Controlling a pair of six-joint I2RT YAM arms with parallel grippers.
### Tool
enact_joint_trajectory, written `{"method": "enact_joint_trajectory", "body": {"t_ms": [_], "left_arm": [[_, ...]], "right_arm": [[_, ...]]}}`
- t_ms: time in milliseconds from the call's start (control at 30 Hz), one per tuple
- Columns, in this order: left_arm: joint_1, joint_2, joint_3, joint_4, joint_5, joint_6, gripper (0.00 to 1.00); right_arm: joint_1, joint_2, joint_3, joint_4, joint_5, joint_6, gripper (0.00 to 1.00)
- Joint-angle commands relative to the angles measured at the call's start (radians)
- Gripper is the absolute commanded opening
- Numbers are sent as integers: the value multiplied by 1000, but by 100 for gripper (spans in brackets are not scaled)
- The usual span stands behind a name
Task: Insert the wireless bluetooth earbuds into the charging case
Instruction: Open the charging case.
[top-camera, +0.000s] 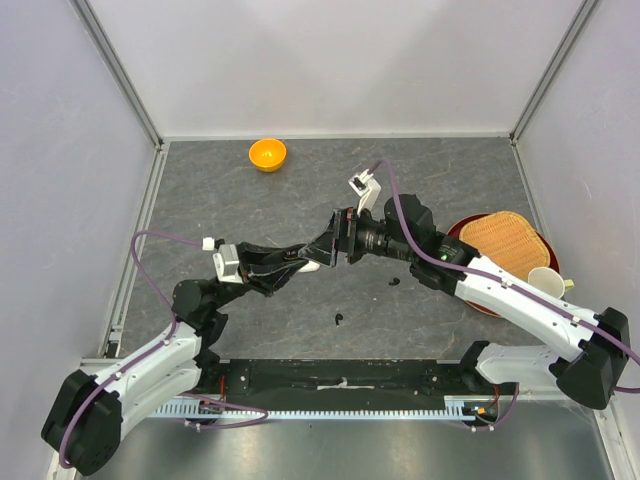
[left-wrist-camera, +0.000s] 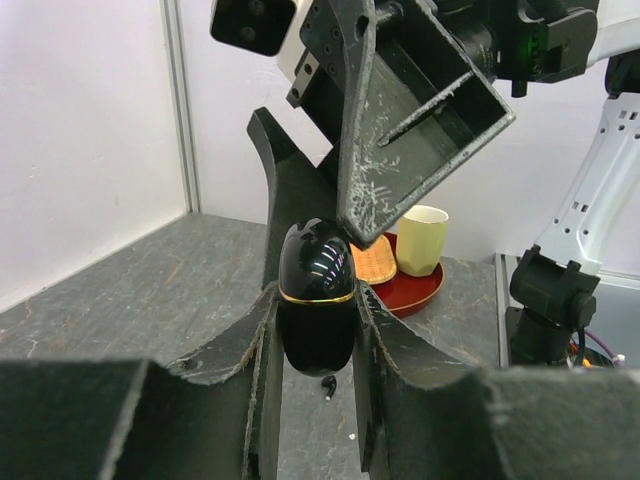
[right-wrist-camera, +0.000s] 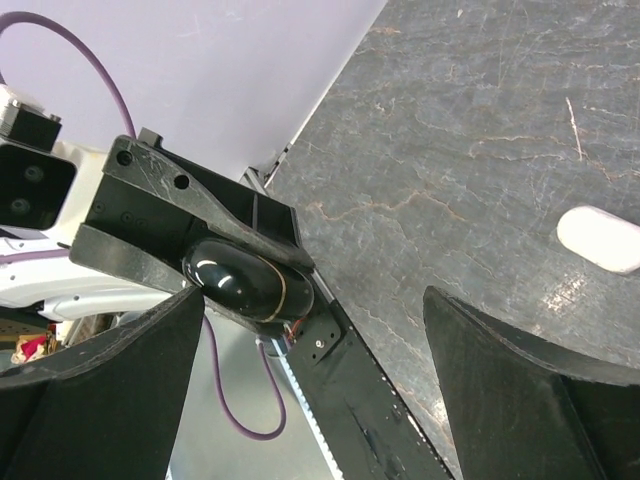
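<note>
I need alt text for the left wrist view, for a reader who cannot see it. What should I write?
The left fingers clamp the glossy black charging case upright, its lid closed. A scratched finger of the right arm hangs close by its top; a red tray with a cream cup stands behind.

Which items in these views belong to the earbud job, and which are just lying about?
Job in hand:
- charging case, clamped between the left fingers
- black earbud
- second black earbud

Lying about:
- orange bowl
- red tray
- woven mat
- cream cup
</note>
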Motion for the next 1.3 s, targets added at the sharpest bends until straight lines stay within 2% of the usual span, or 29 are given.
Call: {"method": "enact_joint_trajectory", "body": {"t_ms": [0,233,633,933,1100,1267], "left_arm": [[-3,-17,35,37,70,-28,2],[-3,-29,30,25,70,-27,2],[-3,-57,20,-11,-49,7,2],[-3,-52,41,-14,-31,2,2],[-3,-72,78,-95,26,4,2],[-3,-84,84,-98,27,2,2]], "right_arm": [[0,-8,-7,87,34,30,97],[-1,-5,-15,92,34,40,97],[0,-31,8,106,-105,-35,96],[2,-9,12,54,-61,-41,96],[2,5,19,52,-33,-21,96],[2,18,22,48,-22,-19,96]]}}
